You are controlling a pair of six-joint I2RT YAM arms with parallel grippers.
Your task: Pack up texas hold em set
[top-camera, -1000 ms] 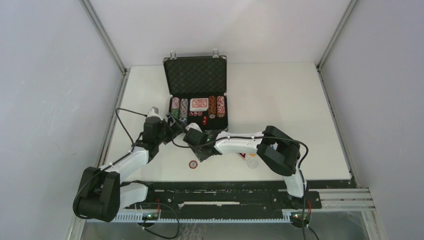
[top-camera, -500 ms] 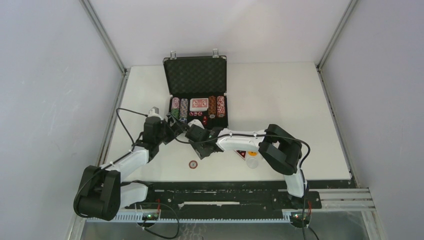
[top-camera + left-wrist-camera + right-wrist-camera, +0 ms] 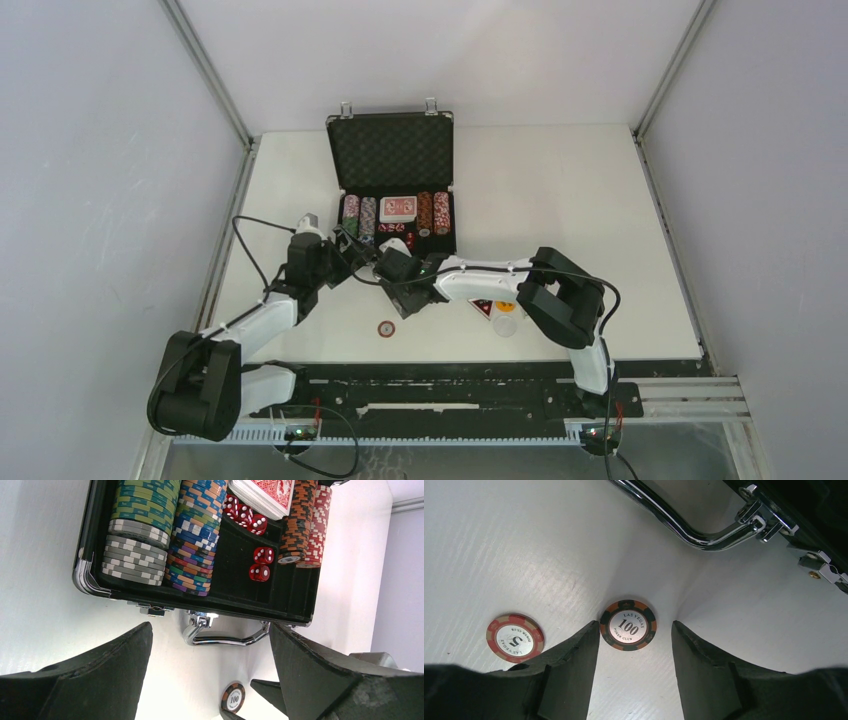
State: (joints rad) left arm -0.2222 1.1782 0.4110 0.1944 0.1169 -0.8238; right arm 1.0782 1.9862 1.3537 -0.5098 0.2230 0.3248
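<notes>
**Stray chips on bench, right jaws straddle the 100 chip**

We see the case (image 3: 392,150) open at the back of the bench (image 3: 600,200) with its lid up. The chip rows (image 3: 192,540), red deck (image 3: 265,492) and dice (image 3: 262,562) sit in its tray. Two chips lie flat on the bench in front of the handle (image 3: 684,527): a 100 chip (image 3: 628,625) and, near it, a red 5 chip (image 3: 515,638).

The right jaws are apart, one finger on each side of the 100 chip, not clamped on it. The left jaws are wide apart and hold nothing, hanging just in front of the case.

We judge the step to be collecting loose chips. The next move calls for closing on the thin edge of the 100 chip, lifting it clear, and carrying it over the handle to a chip row with room.
</notes>
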